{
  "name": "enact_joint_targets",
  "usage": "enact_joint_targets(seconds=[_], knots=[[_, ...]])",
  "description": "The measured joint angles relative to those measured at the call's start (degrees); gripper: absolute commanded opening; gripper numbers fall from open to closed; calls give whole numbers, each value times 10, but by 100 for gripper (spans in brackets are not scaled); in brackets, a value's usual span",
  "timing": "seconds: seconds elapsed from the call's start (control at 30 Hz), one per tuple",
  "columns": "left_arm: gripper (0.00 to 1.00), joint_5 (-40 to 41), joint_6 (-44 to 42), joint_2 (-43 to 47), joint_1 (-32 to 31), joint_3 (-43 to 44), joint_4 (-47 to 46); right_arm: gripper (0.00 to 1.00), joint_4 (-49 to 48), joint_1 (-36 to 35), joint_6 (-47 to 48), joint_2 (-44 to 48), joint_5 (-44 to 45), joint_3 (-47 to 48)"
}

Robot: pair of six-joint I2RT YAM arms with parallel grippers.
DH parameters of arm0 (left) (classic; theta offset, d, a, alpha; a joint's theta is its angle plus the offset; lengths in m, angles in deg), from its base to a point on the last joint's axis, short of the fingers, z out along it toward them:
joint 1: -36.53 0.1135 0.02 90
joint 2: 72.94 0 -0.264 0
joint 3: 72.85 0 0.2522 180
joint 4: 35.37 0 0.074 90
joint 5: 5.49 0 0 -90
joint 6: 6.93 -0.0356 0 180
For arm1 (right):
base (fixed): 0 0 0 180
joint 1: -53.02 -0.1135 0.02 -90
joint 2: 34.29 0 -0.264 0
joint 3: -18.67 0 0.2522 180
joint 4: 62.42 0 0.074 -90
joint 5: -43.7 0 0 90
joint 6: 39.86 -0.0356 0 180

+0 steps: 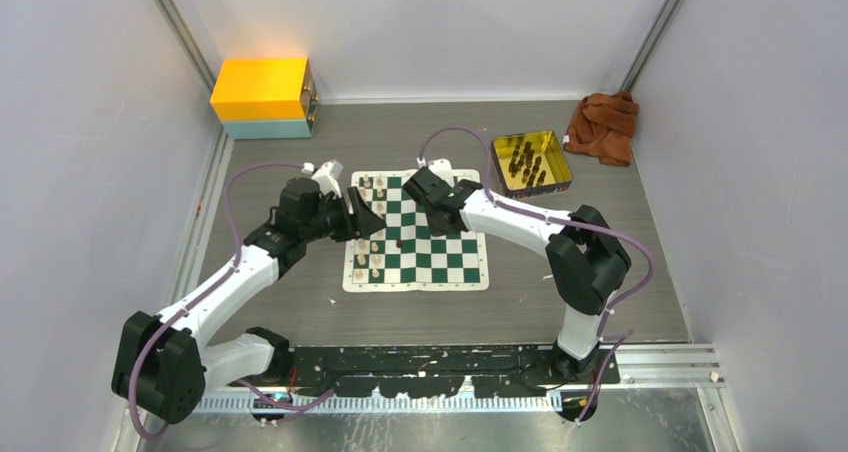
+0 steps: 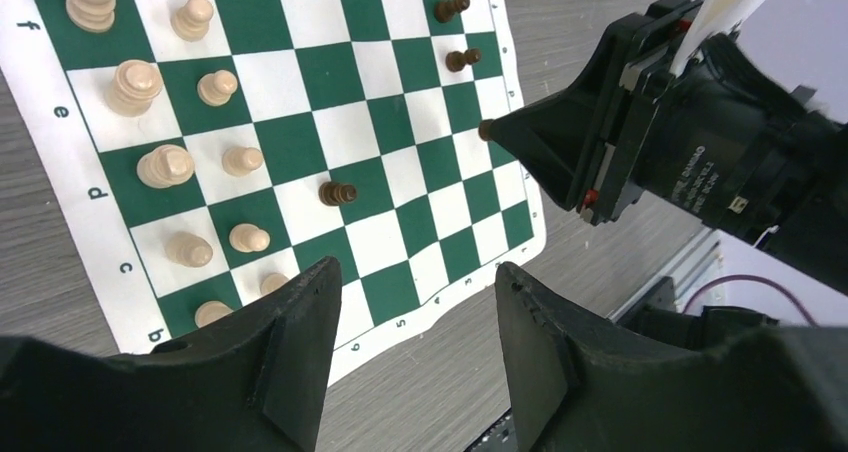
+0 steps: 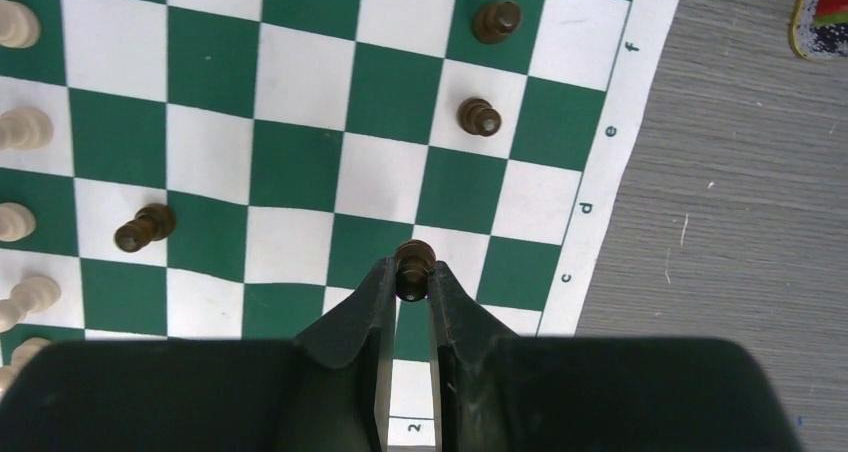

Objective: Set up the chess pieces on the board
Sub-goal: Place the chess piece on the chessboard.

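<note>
In the top view the board (image 1: 455, 262) lies flat in the middle of the bench (image 1: 600, 252), with both arms reaching over it. The right claw (image 3: 411, 272) is clenched on a dark pawn (image 3: 414, 256), pinching it upright between both fingertips above a square near the lettered border; whether its base touches the board I cannot tell. At 12 to 1 o'clock from it in the right wrist view two more dark pawns (image 3: 480, 117) stand on their squares, and at 9 o'clock another dark piece (image 3: 145, 227) stands upright. The left claw (image 2: 415, 272) hangs released over the board's 9 o'clock side, nothing between its fingers. Cream pieces (image 2: 165, 165) stand in two rows along that side. At 1 o'clock from the board sits a gold tray (image 1: 500, 167) holding dark pieces, a brown cloth (image 1: 603, 125) just beyond it, and a yellow box (image 1: 262, 92) at 11 o'clock
</note>
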Motion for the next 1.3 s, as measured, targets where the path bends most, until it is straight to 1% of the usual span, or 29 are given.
enact_joint_targets(seconds=[0.23, 0.47, 0.83, 1.3], knots=[[57, 40, -27, -42, -48, 36, 31, 4, -15, 26, -4, 7, -5, -25], [57, 73, -46, -69, -73, 57, 55, 4, -32, 50, -4, 7, -19, -33], [57, 113, -71, -107, -98, 90, 83, 4, -56, 75, -4, 0, -44, -35], [57, 150, -88, -156, -119, 113, 101, 5, -68, 82, -4, -20, -67, -44]])
